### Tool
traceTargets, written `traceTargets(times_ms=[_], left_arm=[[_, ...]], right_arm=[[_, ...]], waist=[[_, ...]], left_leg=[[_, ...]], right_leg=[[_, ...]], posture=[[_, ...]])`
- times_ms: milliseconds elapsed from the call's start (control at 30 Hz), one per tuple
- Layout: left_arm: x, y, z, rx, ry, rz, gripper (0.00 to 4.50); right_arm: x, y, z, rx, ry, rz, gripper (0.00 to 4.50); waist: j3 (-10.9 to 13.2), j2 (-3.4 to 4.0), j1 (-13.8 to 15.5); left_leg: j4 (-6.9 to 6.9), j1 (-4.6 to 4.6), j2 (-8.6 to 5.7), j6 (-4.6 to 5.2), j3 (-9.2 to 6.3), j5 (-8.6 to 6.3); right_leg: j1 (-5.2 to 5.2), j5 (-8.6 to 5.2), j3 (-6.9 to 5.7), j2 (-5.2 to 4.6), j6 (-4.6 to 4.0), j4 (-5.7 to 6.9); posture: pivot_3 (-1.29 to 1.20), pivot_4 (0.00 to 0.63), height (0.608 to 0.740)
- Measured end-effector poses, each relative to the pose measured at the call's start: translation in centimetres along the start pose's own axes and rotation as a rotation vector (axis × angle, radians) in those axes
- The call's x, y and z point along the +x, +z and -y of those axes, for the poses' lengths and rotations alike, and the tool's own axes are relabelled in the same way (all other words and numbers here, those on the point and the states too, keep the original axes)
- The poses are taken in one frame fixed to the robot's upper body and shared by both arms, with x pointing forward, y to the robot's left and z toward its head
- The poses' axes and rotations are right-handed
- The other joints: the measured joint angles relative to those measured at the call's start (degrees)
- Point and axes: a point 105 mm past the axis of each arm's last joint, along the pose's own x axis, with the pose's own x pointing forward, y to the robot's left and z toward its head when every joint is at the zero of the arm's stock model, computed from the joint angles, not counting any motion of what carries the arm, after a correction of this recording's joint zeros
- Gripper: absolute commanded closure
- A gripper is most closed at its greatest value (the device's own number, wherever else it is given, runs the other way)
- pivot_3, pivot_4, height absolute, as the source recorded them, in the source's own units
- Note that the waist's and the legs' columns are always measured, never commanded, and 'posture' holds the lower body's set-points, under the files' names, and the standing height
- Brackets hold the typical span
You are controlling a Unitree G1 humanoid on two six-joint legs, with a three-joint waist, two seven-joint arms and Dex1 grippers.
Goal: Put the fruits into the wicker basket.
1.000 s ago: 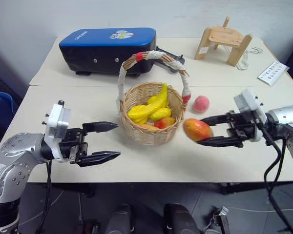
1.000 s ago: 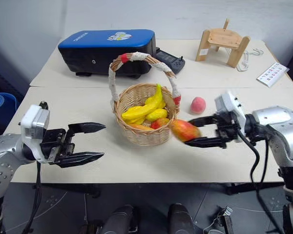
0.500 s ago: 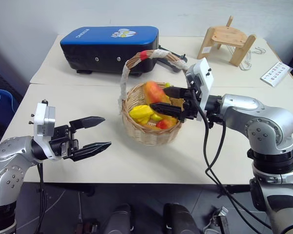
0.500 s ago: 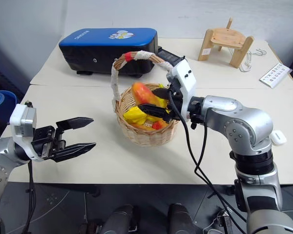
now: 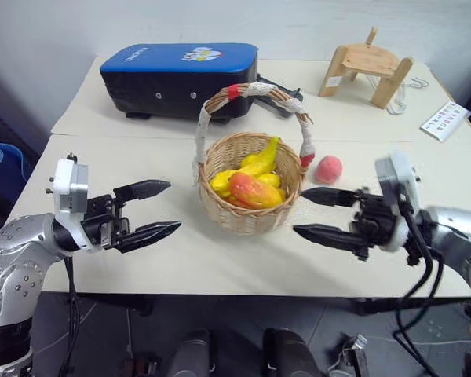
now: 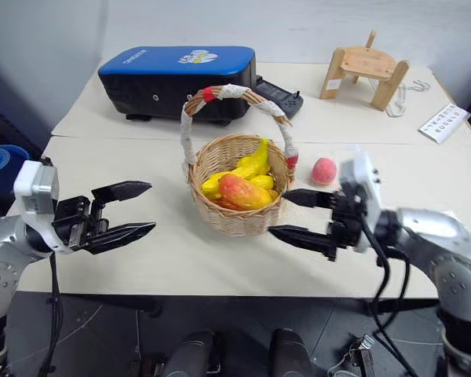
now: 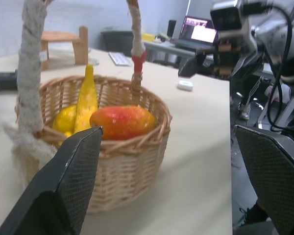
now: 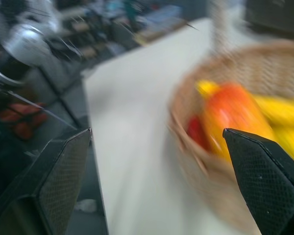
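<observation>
**Peach left on the table, just above your right claw**

Start at the left of the left eye view: your left gripper (image 5: 166,209) hangs at mid-left, fingers spread wide and holding nothing, pointing toward the wicker basket (image 5: 252,214) in the centre of the frame. It is well apart from anything you need.

In the centre, the basket holds the banana (image 5: 263,159), standing up toward the far rim, and the mango (image 5: 253,188), lying across the top of the pile with its long axis running left to right, tilted slightly down to the right.

Just right of the basket, close to the red band at the foot of the handle, the peach (image 5: 327,169) sits on the table (image 5: 220,259), the one fruit not in the basket. Your right gripper (image 5: 312,214) is at centre-right, fingers wide apart and empty, tips pointing left toward the basket. The peach lies just above its upper finger in the frame, farther back on the table, so the right arm is clearly the nearer one. Being round, the peach sets no grasp direction.

Compared with a second ago, the mango has gone from the right claw into the basket; half a second ago that claw was over the rim, and it has since pulled back out to the right and lower.
</observation>
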Motion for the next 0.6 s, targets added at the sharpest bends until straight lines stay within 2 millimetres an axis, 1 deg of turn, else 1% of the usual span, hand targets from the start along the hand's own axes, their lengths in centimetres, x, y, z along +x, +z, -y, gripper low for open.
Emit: traceTargets(times_ms=[67,133,200,267,367,433,500,533,600], left_arm=[[0.7,0.5,0.0,0.028,-0.015,0.025,0.00],[1.4,0.8,-0.2,0.042,-0.021,0.038,0.00],[2.0,1.4,-0.5,0.055,-0.015,0.056,0.00],[2.5,2.3,-0.7,0.053,-0.011,0.088,0.00],[2.8,2.7,-0.5,0.035,-0.023,0.096,0.00],[3.0,2.8,-0.3,0.033,-0.027,0.087,0.00],[3.1,3.0,-0.4,0.038,-0.024,0.081,0.00],[3.0,3.0,-0.4,0.034,-0.019,0.071,0.00],[3.0,2.9,-0.5,0.019,-0.016,0.052,0.00]], right_arm=[[-3.0,-2.0,2.4,-0.052,-0.195,-0.023,0.08],[-5.4,-3.4,3.5,-0.069,-0.333,-0.016,0.08],[-7.2,-5.1,3.9,-0.076,-0.420,-0.040,0.08],[-9.3,-7.7,3.7,-0.081,-0.505,-0.086,0.08],[-11.1,-9.9,3.6,-0.081,-0.602,-0.114,0.08],[-11.8,-10.4,3.7,-0.094,-0.671,-0.098,0.08],[-11.9,-10.1,4.2,-0.113,-0.704,-0.084,0.08],[-11.7,-9.5,4.8,-0.133,-0.721,-0.057,0.08],[-10.7,-7.5,6.2,-0.182,-0.728,-0.001,0.08]], waist=[[-0.01,-0.03,0.16],[-0.01,-0.03,0.29],[-0.01,-0.03,0.41],[-0.01,-0.03,0.50],[-0.01,-0.02,0.10],[-0.01,-0.02,-0.39],[-0.01,-0.01,-0.59],[0.00,-0.01,-0.78],[0.00,0.01,-0.98]], left_leg=[[0.00,0.08,-0.01,-0.01,0.08,0.01],[-0.01,0.12,0.02,-0.01,0.16,0.02],[-0.01,0.15,0.02,-0.02,0.20,0.03],[0.00,0.17,0.05,-0.03,0.21,0.03],[-0.01,0.26,0.05,-0.03,0.34,0.03],[-0.01,0.30,0.07,-0.07,0.34,0.05],[-0.01,0.35,0.08,-0.09,0.37,0.04],[-0.01,0.38,0.10,-0.12,0.40,0.05],[-0.01,0.42,0.11,-0.13,0.42,0.05]], right_leg=[[0.01,0.01,-0.05,0.04,0.01,0.04],[0.00,0.01,-0.09,0.08,0.03,0.09],[-0.01,0.01,-0.07,0.09,0.03,0.11],[0.00,0.01,-0.05,0.11,0.03,0.11],[0.00,0.01,0.06,0.11,0.03,0.13],[0.00,0.01,0.09,0.11,0.03,0.11],[0.00,0.01,0.14,0.11,0.03,0.09],[0.00,0.01,0.18,0.13,0.03,0.09],[-0.01,0.01,0.21,0.13,0.03,0.10]], posture=[[0.00,0.150,0.740],[0.00,0.150,0.740],[0.00,0.150,0.740],[0.00,0.150,0.740],[0.00,0.150,0.740],[0.00,0.150,0.740],[0.00,0.150,0.740],[0.00,0.150,0.740],[0.00,0.150,0.740]])
